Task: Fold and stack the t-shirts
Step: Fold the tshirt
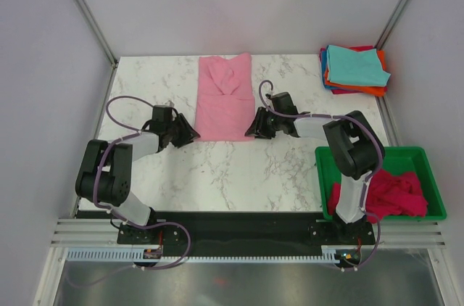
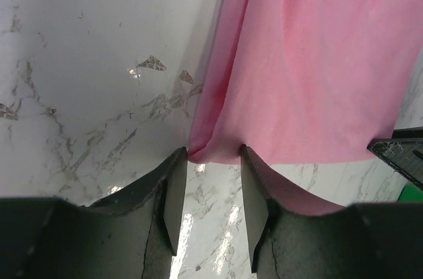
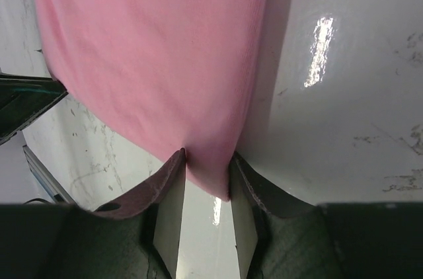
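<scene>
White marble table [image 1: 217, 175] inside grey walls [image 1: 43, 67] holds a pink t-shirt [image 1: 223, 99].

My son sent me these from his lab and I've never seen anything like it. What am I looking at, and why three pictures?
These are two small robot arms bolted at the near edge of a marble-look table. The wide picture comes from a fixed camera above and behind them. The other two come from cameras on each wrist, which is why dark fingers fill the bottom of each.

A light pink t-shirt, partly folded, lies in the middle. The left gripper sits at its near left corner and the right gripper at its near right corner. Both have their fingers apart with the cloth edge between the tips, so neither is clamped on it.

At the far right corner is a stack of folded shirts, teal on top. A green bin at the near right holds magenta shirts.
</scene>
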